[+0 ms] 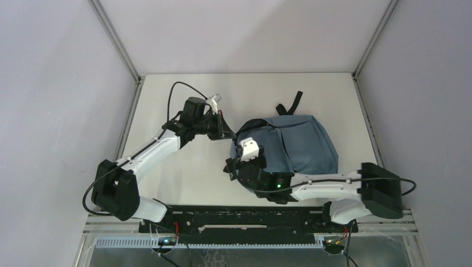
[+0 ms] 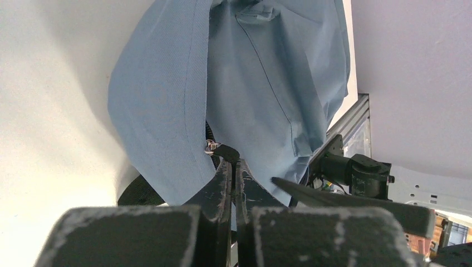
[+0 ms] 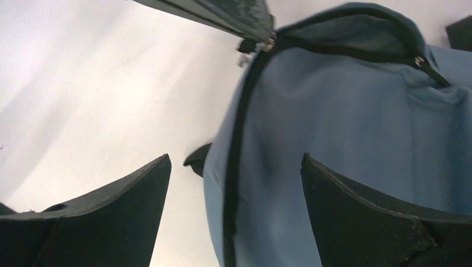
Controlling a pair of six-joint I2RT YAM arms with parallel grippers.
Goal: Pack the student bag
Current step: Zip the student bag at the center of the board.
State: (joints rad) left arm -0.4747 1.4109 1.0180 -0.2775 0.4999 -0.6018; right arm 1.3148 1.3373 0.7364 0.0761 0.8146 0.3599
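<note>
The blue-grey student bag (image 1: pixel 303 142) lies flat right of the table's middle, rounded top toward the left. My left gripper (image 1: pixel 227 132) is at its top-left edge, shut on a black zip pull (image 2: pixel 225 151) on the bag's black zip trim. The bag's fabric (image 2: pixel 261 72) hangs ahead of it. My right gripper (image 1: pixel 244 161) is open at the bag's near-left edge. In the right wrist view its jaws (image 3: pixel 236 158) straddle the bag's black-trimmed opening edge (image 3: pixel 239 139) without touching it. A second zip slider (image 3: pixel 420 61) sits farther along the trim.
A black strap (image 1: pixel 294 103) sticks out behind the bag toward the back wall. The white table (image 1: pixel 183 172) is enclosed by grey walls with metal corner posts (image 1: pixel 114 39). The arm bases and a black rail (image 1: pixel 245 217) line the near edge.
</note>
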